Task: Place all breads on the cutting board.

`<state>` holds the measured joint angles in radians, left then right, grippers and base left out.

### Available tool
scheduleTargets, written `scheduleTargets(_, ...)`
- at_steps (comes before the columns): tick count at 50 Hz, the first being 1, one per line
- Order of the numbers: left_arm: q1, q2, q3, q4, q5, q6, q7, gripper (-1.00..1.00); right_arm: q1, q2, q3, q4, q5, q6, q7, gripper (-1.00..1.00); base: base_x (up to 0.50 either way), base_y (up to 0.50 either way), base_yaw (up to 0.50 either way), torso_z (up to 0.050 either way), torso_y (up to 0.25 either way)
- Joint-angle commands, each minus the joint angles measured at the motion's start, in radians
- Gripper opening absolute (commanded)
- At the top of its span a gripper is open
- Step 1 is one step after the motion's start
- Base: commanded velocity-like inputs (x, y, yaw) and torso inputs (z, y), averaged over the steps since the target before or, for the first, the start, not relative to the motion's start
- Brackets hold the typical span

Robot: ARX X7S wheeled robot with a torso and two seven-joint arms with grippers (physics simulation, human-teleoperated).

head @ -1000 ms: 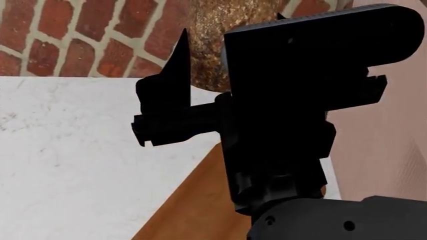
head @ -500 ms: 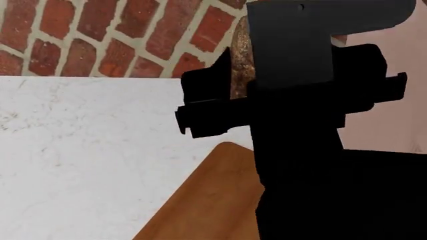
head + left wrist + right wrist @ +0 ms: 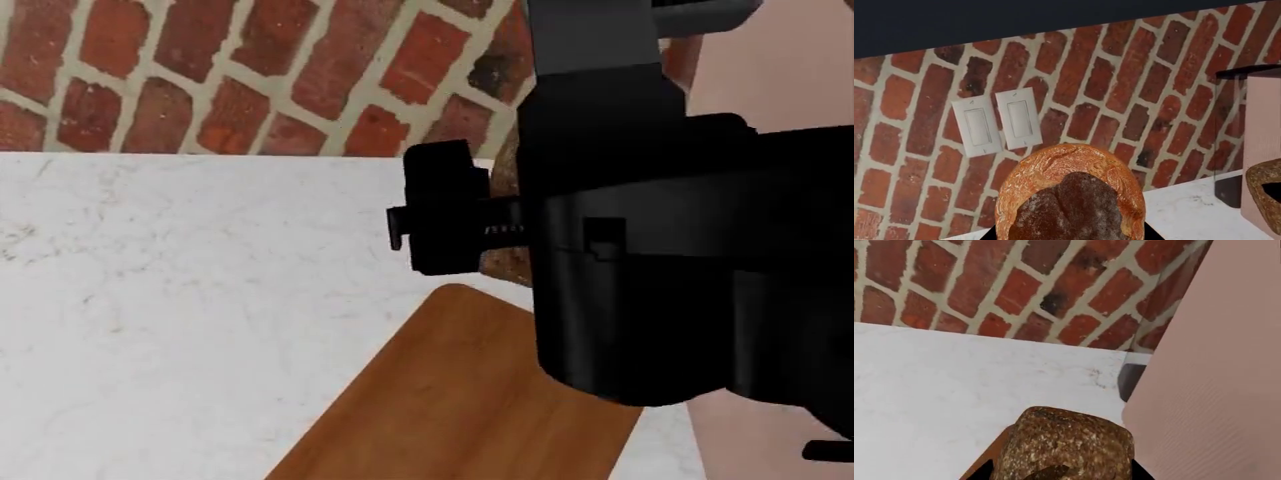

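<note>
My right gripper [image 3: 1061, 472] is shut on a dark brown speckled loaf [image 3: 1064, 442]. In the head view this gripper [image 3: 487, 235] and its black arm hide most of that loaf [image 3: 507, 262], which hangs just above the far corner of the wooden cutting board [image 3: 454, 400]. A corner of the board [image 3: 991, 460] shows beside the loaf in the right wrist view. My left gripper [image 3: 1071, 235] is shut on a reddish-orange bread with a dark centre [image 3: 1071, 197], held up facing the brick wall.
A white marble counter [image 3: 174, 300] runs to a brick wall [image 3: 200, 70]. A tall pink surface [image 3: 1214, 390] stands close on the right of the board. Two white light switches [image 3: 997, 122] are on the wall. The speckled loaf [image 3: 1262, 190] shows at the left wrist view's edge.
My right gripper has come down with the speckled loaf, from high against the wall to just above the board's far corner, and the arm now fills more of the head view's right side.
</note>
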<state>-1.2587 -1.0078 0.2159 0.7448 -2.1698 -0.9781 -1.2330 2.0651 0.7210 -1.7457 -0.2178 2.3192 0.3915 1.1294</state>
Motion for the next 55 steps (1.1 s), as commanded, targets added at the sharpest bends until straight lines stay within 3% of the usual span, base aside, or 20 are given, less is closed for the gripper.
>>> scheduleTargets(1, -0.012, -0.004, 0.014, -0.003, -0.015, 0.015, -0.012, -1.00, -0.022, -0.043, -0.003, 0.134, 0.157, 0.083, -0.049, -1.00, 0.00, 0.00, 0.00, 0.000, 0.000)
scheduleTargets(20, 0.014, -0.011, 0.003, 0.009, -0.008, 0.029, -0.002, -1.00, -0.115, -0.142, -0.033, 0.338, 0.171, 0.120, -0.145, -1.00, 0.00, 0.00, 0.00, 0.000, 0.000)
scheduleTargets(55, 0.034, -0.022, 0.002, 0.018, 0.007, 0.036, 0.010, -1.00, -0.166, -0.155, -0.056, 0.333, 0.178, 0.127, -0.113, -1.00, 0.00, 0.00, 0.00, 0.000, 0.000)
